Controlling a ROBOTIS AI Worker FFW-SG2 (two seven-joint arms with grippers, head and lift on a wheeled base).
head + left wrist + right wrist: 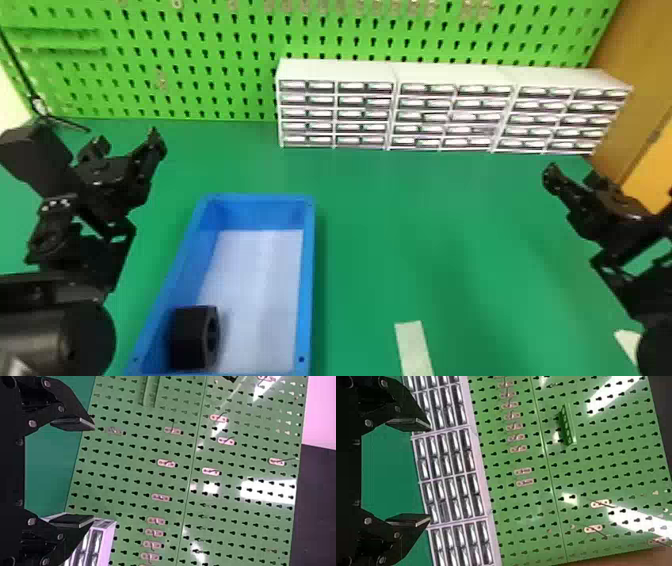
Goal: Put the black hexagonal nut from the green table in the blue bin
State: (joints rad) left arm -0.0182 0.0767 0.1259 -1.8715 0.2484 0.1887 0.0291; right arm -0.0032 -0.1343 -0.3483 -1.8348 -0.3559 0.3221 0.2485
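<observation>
So the black hexagonal nut [187, 340] is sitting in the blue bin [306, 280], down at the end nearest me and over by the left wall; it's tipped up on its side, hole facing roughly right, and the pale bin floor runs off beyond it toward the far end.

My left gripper [127, 139] hangs just left of the bin's far end, jaws spread with nothing between them; my right gripper [571, 175] is well apart from the bin on the other side — jaws spread there too, and just as empty.

Bin's on the green surface [450, 225], left of the middle; to its right, near my edge, there's a pale strip [414, 347], plus another pale piece [627, 345] tucked near my right arm. At the back I've got three white drawer units [450, 115] side by side, little drawers facing me; behind them the green pegboard [190, 50] goes up — the left wrist view shows small hook plates [167, 463] on it, and the right one a green bracket [567, 425]; thin black stand [39, 105] at the far left, brown panel [632, 65] at the right.
</observation>
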